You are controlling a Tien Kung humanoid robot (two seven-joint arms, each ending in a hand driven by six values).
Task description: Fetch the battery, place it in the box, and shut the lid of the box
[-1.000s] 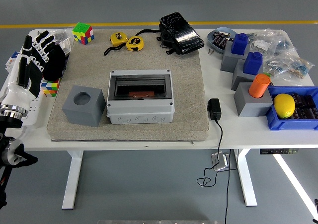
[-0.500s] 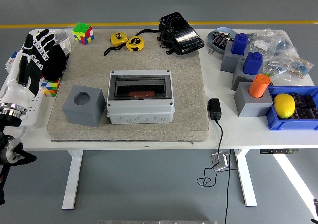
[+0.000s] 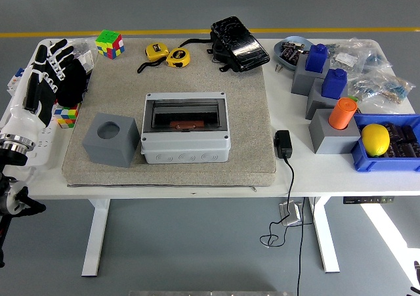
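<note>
The grey box (image 3: 186, 148) sits mid-table on a beige mat (image 3: 249, 112). Its dark see-through lid (image 3: 186, 114) lies flat over the opening, and a reddish-brown object (image 3: 186, 123) shows through it. Small dark batteries lie in a grey dish (image 3: 283, 45) at the back right and in the blue bin (image 3: 367, 161) at the right edge. My left hand (image 3: 44, 73) hovers over the table's left edge, well left of the box, fingers spread and holding nothing. The tips of the right hand just show at the bottom right corner.
A grey cube with a round hole (image 3: 110, 138) stands left of the box. Rubik's cubes (image 3: 109, 44), yellow tape measures (image 3: 168, 54) and a black pouch (image 3: 239, 43) lie along the back. Grey blocks with blue and orange caps (image 3: 331, 122), a lemon (image 3: 375, 139) and a black charger (image 3: 283, 143) are on the right.
My left hand has barely moved at the table's edge. Nothing else has moved.
</note>
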